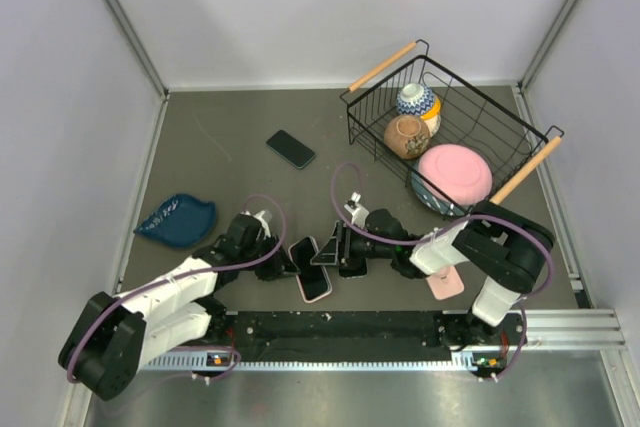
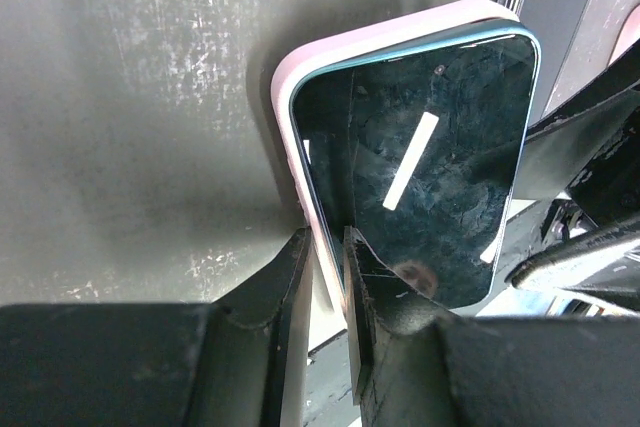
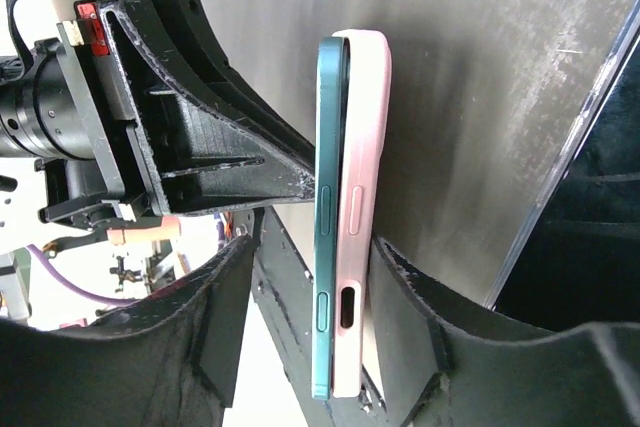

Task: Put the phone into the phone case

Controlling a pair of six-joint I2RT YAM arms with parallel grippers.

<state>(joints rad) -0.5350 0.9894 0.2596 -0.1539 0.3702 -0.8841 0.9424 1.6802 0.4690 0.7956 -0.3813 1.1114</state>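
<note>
A teal phone with a dark screen lies against a pink case, roughly flat and screen up just above the table; edge-on in the right wrist view the phone and case sit side by side. In the top view the phone and case are near the front middle. My left gripper is shut on both, one finger behind the case, one on the screen; it also shows in the top view. My right gripper is open and straddles the pair, one finger against the case; it also shows in the top view.
A second black phone lies on the table further back. A blue dish is at the left. A wire basket at the back right holds bowls, including a pink one. A flat pink item lies under the right arm.
</note>
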